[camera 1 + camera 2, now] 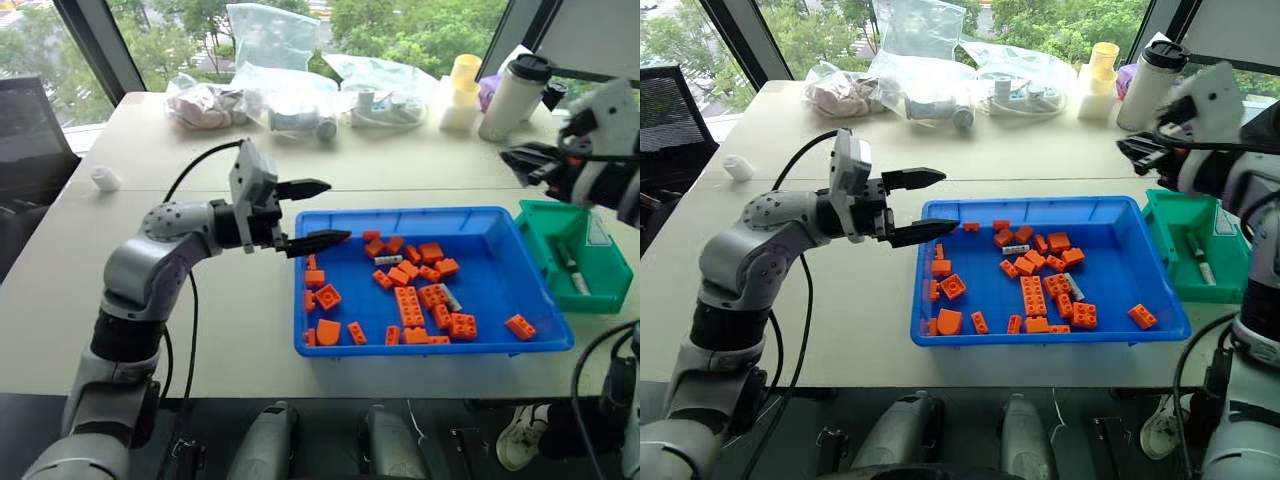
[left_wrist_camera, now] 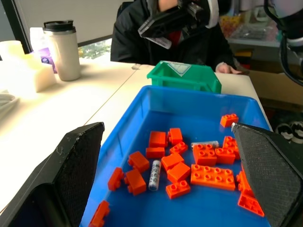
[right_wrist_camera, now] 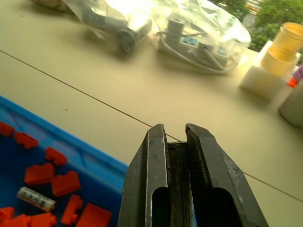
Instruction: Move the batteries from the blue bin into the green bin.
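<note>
Left eye view is showing the left gripper point(image 1: 316, 213) hanging level at the far-left corner of the blue bin point(image 1: 500, 225), its two black fingers spread wide apart with nothing between them; the lower fingertip is reaching over the bin's left rim. The right gripper point(image 1: 517, 158) is hovering above the table, up past the far-right corner of the blue bin and beside the green bin point(image 1: 548, 218). In the right wrist view its fingers point(image 3: 156, 165) are standing almost together, with only a thin slot left; whether anything sits in that slot I cannot tell.

Two batteries point(image 1: 388, 260) are lying in the blue bin among scattered orange toy bricks point(image 1: 409, 306), one near the far side and one by the middle cluster, partly crowded by bricks. A further battery point(image 1: 572, 270) is resting inside the green bin. Beyond the bins, a white tumbler with a black lid point(image 1: 514, 95), clear plastic bags point(image 1: 290, 85) and yellow cups point(image 1: 464, 75) are sitting on the table point(image 1: 150, 150). In the left wrist view, a person in a dark jacket point(image 2: 137, 33) is sitting behind the green bin.
</note>
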You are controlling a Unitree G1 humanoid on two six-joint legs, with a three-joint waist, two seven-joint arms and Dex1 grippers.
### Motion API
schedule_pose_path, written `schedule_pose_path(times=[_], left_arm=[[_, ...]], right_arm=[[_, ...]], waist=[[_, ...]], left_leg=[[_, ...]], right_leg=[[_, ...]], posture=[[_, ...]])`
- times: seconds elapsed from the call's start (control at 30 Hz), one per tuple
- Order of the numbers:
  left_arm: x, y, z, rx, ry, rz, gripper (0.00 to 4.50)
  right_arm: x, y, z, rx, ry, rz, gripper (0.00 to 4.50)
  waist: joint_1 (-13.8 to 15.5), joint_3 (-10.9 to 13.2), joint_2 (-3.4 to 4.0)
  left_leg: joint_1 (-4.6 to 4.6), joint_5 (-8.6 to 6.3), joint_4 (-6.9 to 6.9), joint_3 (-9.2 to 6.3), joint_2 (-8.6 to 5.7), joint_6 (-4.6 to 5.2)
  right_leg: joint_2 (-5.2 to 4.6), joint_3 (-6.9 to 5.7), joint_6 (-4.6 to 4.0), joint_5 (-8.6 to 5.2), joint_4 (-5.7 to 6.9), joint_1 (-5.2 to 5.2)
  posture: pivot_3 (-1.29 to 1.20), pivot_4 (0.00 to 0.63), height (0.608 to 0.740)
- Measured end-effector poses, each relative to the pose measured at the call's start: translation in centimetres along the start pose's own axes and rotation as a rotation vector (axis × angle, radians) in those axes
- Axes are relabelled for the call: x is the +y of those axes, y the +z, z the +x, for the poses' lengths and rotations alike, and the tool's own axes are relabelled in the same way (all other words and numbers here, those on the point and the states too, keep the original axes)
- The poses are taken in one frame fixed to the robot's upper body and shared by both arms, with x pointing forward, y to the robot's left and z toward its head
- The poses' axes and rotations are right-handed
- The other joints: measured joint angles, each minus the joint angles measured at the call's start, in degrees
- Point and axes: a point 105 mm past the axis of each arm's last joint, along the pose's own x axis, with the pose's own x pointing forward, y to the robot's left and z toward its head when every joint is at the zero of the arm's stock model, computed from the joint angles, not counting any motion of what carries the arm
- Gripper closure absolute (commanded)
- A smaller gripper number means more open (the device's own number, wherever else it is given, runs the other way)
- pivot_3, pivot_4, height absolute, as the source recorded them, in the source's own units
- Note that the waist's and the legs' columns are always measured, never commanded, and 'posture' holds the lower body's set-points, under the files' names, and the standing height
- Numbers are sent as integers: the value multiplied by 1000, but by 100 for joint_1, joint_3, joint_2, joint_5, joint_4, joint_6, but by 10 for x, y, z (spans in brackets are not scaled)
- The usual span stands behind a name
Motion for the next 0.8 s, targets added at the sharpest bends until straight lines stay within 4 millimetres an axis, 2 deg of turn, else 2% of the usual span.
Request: schedule_pose_path(times=[0.07, 0.17, 0.33, 0.4, 0.43, 0.6, 0.63, 0.73, 0.8], left_arm=[[4, -2, 11, 8, -10, 26, 0], [4, -4, 20, -1, -26, 37, 0], [3, -6, 21, 0, -48, 38, 0], [2, -6, 21, -1, -58, 47, 0], [2, -6, 21, 2, -59, 49, 0], [2, -8, 20, 20, -60, 58, 0], [2, -8, 20, 20, -60, 58, 0], [4, -9, 17, 34, -57, 64, 0], [6, -10, 13, 54, -53, 72, 0]], right_arm=[[-9, -20, -4, 22, -75, -39, 4494], [-18, -36, -8, 32, -153, -34, 4494], [-31, -44, -17, 24, -235, -3, 4494], [-32, -48, -17, 31, -249, -7, 3463], [-35, -52, -17, 41, -258, 0, 3193], [-40, -63, -14, 72, -275, -1, 504], [-40, -62, -14, 70, -275, -5, 167], [-41, -50, -11, 29, -272, -16, 167], [-32, -35, -5, -20, -214, -8, 167]], waist=[[-50, 0, 0], [-183, 0, 6], [-231, 0, 6], [-204, 0, 6], [-198, 0, 6], [-183, 0, 6], [-187, 0, 6], [-206, 0, 6], [-235, 0, 6]], left_leg=[[3, 1, 0, 11, 1, 2], [20, 1, -8, 48, 20, 2], [31, 1, -11, 67, 35, 4], [30, 1, -9, 68, 34, 4], [30, 0, -8, 69, 33, 4], [28, -1, -6, 71, 30, 7], [29, -1, -7, 71, 31, 7], [31, -1, -7, 72, 32, 6], [33, -1, -9, 74, 36, 6]], right_leg=[[0, 5, 0, 0, 5, -2], [14, 43, 1, 0, 21, -14], [32, 72, 0, 0, 23, -18], [32, 75, 0, 0, 22, -17], [31, 76, 1, 0, 22, -17], [30, 78, 1, 0, 21, -17], [30, 78, 1, 0, 21, -17], [32, 80, 1, 0, 22, -18], [37, 84, 1, 0, 23, -20]], posture=[[0, 150, 740], [0, 150, 740], [0, 150, 740], [0, 150, 740], [0, 150, 740], [0, 150, 740], [0, 150, 740], [0, 150, 740], [0, 150, 740]])
